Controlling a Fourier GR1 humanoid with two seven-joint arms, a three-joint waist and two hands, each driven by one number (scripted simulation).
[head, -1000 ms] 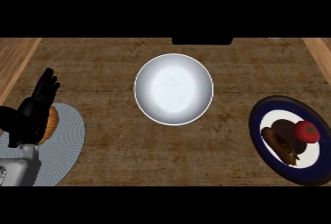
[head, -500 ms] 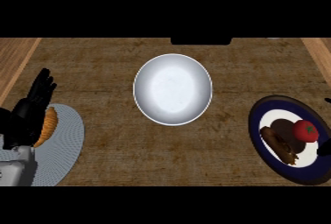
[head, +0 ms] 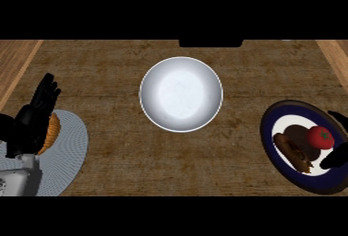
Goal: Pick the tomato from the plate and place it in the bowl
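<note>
The red tomato (head: 321, 137) with a green stem lies on the right side of a dark blue plate (head: 270, 120) at the counter's right. The white bowl (head: 181, 94) stands apart from it at the centre. Only two black parts of my right hand (head: 336, 160) show at the right edge, one above the tomato and one below it. They are spread apart and not closed on the tomato. At the left, my left hand (head: 34, 115) rests open with its fingers up, holding nothing.
Dark brown food (head: 296, 146) lies on the blue plate right beside the tomato. A grey round plate (head: 71, 150) with an orange-brown item (head: 51, 133) sits at the left, partly under my left hand. Wooden strips (head: 17, 60) edge the counter on both sides.
My right hand has come into view at the right edge, next to the tomato. My left hand has drifted slightly left. Tomato and bowl have not moved.
</note>
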